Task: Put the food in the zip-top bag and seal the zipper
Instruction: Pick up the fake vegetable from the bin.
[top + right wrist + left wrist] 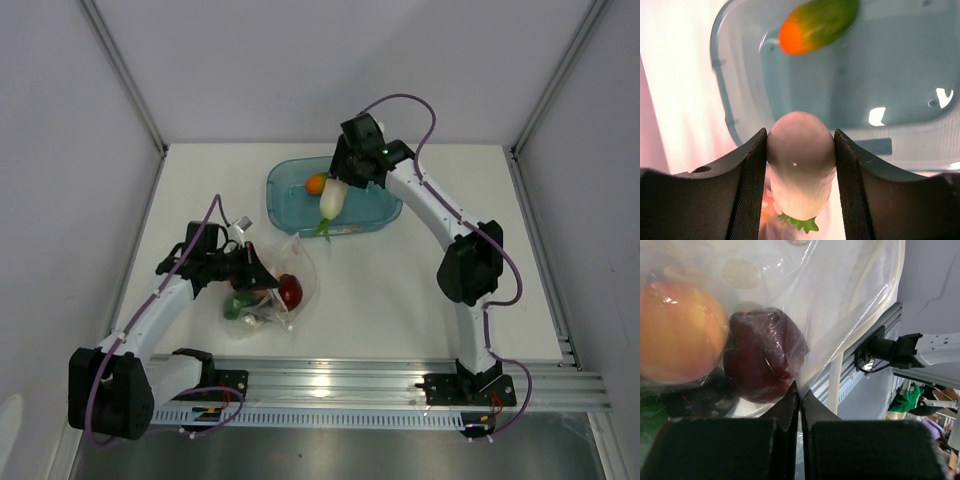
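Right wrist view: the right tool grips the white oblong over the tub. The left tool pinches the zip-top bag (some food inside); lowering well inside its mouth seems wise.

You've got a white table carrying two things: a teal tub at the back, and the zip-top bag near-left.

One teal tub stands at 12 o'clock on the table, with one orange-green fruit and one white radish. One zip-top bag at 8 o'clock shows one peach-coloured fruit, one dark red fruit and one green piece; I cannot count the others inside.
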Robot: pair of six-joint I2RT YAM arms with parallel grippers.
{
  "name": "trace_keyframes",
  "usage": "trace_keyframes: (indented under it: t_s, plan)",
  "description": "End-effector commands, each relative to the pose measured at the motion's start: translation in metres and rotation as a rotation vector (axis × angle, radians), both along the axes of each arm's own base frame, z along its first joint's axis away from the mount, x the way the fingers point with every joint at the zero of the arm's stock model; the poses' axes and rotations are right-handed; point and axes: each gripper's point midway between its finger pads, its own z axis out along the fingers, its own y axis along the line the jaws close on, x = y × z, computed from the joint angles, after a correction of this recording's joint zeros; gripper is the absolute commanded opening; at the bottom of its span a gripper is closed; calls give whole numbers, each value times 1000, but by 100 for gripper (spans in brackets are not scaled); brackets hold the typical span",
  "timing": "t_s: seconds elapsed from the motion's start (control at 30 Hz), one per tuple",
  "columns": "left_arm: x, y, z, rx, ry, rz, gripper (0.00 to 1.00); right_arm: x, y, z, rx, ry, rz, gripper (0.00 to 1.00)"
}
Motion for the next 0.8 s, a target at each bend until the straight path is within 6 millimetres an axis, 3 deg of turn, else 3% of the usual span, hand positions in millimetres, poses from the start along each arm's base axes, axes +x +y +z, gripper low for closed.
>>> trace_keyframes:
  t_s: [0.0, 0.03, 0.1, 0.17, 0.2, 0.27, 0.3, 0.43, 0.5, 0.63, 0.77]
  plan:
    - [5, -12, 19, -84, -35, -53, 1, -32, 22, 42, -57, -148, 139, 0]
    - [5, -13, 22, -93, -38, -59, 1, -51, 35, 62, -47, -196, 185, 0]
    - [6, -13, 21, -95, -39, -62, 0, -69, 44, 63, -78, -246, 221, 0]
    - [7, -14, 23, -96, -45, -69, 1, -82, 38, 81, -70, -292, 212, 0]
    - [7, -14, 22, -97, -36, -71, 0, -87, 35, 73, -76, -280, 212, 0]
    - [10, -15, 28, -99, -54, -79, 1, -97, 28, 87, -61, -301, 205, 0]
    - [10, -15, 30, -101, -56, -81, 0, -100, 25, 84, -68, -297, 204, 0]
    - [15, -18, 41, -126, -83, -88, 1, -120, 28, 98, -32, -334, 286, 0]
    - [15, -20, 47, -151, -83, -91, 1, -129, 34, 112, 18, -375, 328, 0]
    - [23, -23, 66, -173, -123, -89, 1, -147, 55, 114, 83, -388, 424, 0]
    - [27, -23, 84, -172, -167, -81, 1, -152, 74, 131, 121, -415, 483, 0]
